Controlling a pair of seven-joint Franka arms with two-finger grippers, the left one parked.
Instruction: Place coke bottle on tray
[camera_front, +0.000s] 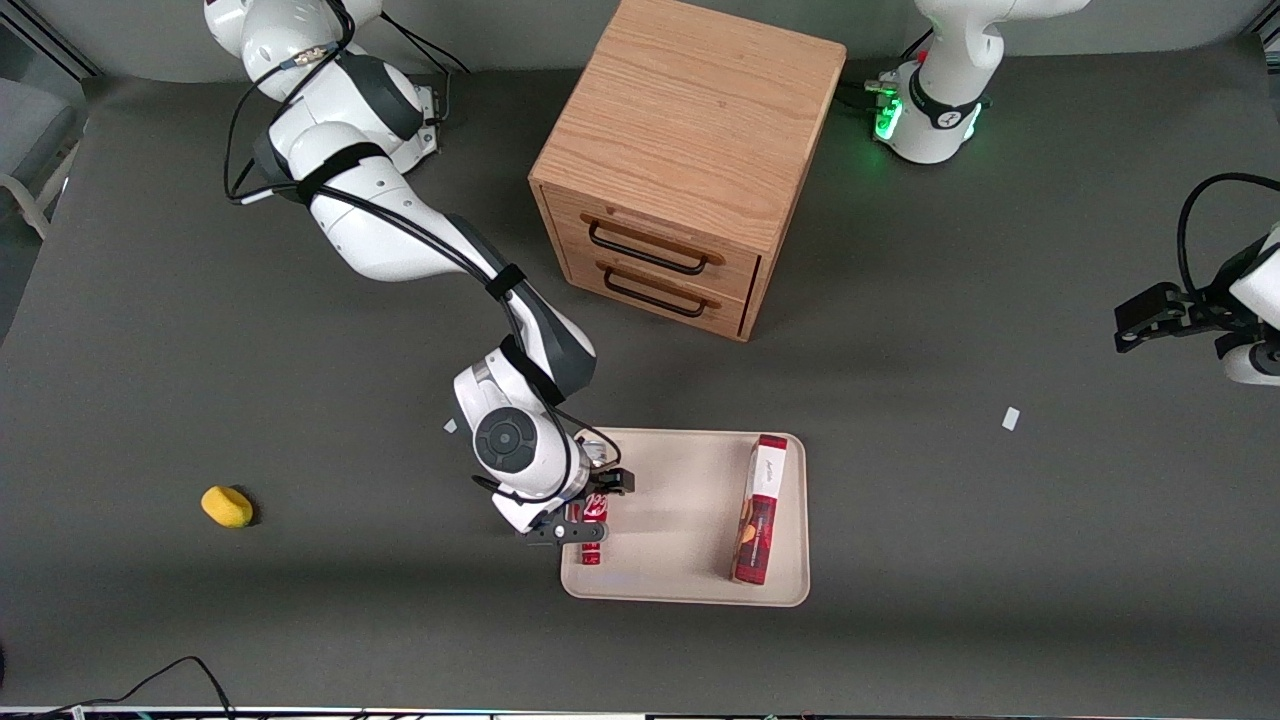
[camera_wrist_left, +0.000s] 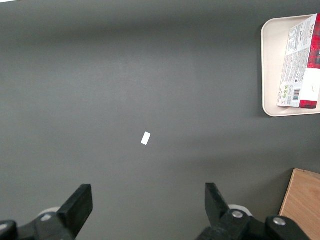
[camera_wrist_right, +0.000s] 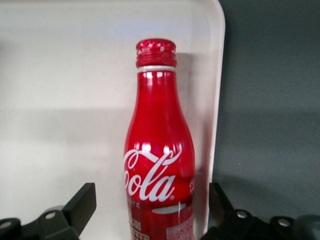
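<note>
The coke bottle (camera_front: 592, 535) is red with white script and lies on the beige tray (camera_front: 680, 500), close to the rim at the working arm's end, with its cap toward the front camera. My right gripper (camera_front: 590, 512) is over the bottle's lower body. In the right wrist view the gripper (camera_wrist_right: 152, 202) is open. Its black fingers (camera_wrist_right: 82, 205) stand on either side of the bottle (camera_wrist_right: 157, 150), with gaps showing between them and the bottle. The tray (camera_wrist_right: 75, 75) lies under the bottle, which rests just inside its rim. A corner of the tray (camera_wrist_left: 270, 60) also shows in the left wrist view.
A red-and-white rectangular box (camera_front: 760, 510) lies on the tray toward the parked arm's end and also shows in the left wrist view (camera_wrist_left: 300, 65). A wooden two-drawer cabinet (camera_front: 690, 160) stands farther from the camera. A yellow object (camera_front: 227, 506) and a white scrap (camera_front: 1011, 418) lie on the grey table.
</note>
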